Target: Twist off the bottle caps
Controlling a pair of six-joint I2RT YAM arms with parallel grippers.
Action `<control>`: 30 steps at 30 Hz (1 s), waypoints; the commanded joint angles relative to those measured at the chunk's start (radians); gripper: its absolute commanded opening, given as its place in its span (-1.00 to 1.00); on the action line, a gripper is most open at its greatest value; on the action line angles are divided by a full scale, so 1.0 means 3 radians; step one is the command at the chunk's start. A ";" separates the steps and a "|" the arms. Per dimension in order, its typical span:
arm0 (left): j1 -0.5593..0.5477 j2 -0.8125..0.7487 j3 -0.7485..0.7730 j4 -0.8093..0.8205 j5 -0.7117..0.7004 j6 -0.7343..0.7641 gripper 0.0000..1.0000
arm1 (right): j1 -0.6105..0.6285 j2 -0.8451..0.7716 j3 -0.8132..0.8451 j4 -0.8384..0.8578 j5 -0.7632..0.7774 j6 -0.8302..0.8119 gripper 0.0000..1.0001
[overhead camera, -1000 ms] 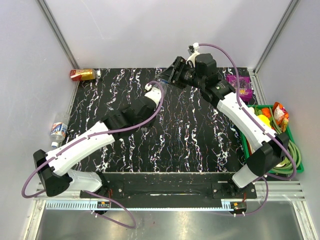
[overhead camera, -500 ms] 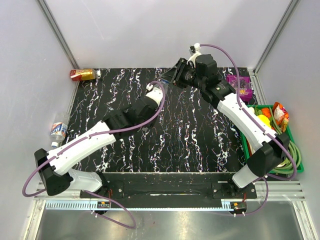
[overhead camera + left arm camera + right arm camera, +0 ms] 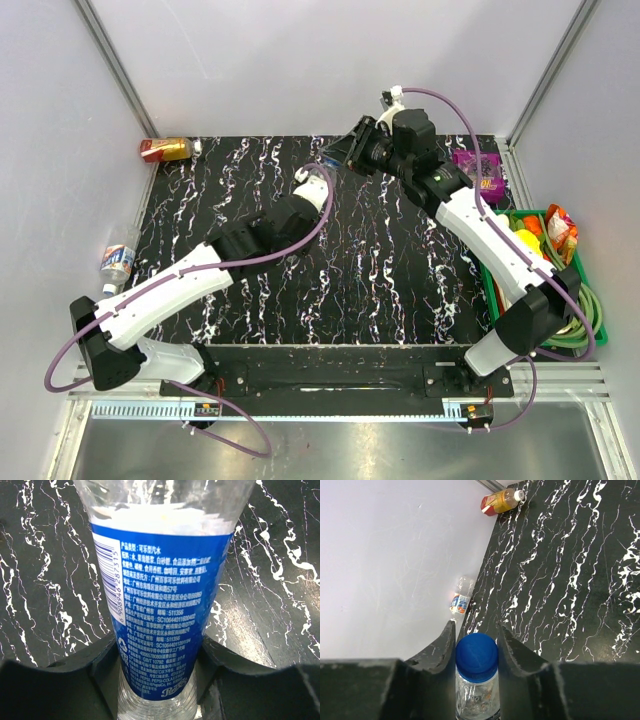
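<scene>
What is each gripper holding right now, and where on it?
Left gripper clamps the Pepsi bottle by its labelled body. Right gripper grips that bottle's blue cap by its sides.

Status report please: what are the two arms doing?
Left tool clamps Pepsi bottle. Right tool grips its blue cap. Second bottle lies aside. Nothing blocking.

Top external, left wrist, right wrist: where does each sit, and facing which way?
Top external: above and behind, looking down on the table; left arm and right arm show.
Left wrist: looks along the left gripper clamping the Pepsi bottle.
Right wrist: faces left across the table, right gripper shut on the blue cap.
Shared: both wrists see that bottle.
</scene>
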 commanded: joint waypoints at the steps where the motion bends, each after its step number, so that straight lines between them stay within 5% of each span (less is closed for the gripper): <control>1: -0.0035 -0.0028 0.0089 0.0068 -0.0066 0.0041 -0.55 | 0.0037 -0.0172 -0.0021 0.0166 0.0006 0.0052 -0.67; 4: -0.0040 -0.0028 0.0074 0.0063 -0.0081 0.0041 -0.55 | 0.0037 -0.0218 -0.0077 0.0197 0.0016 0.0031 -1.00; 30: -0.0010 -0.0426 -0.0432 0.0701 0.0762 0.0010 -0.56 | 0.0037 -0.0658 -0.0614 0.0866 -0.0459 -0.0158 -1.00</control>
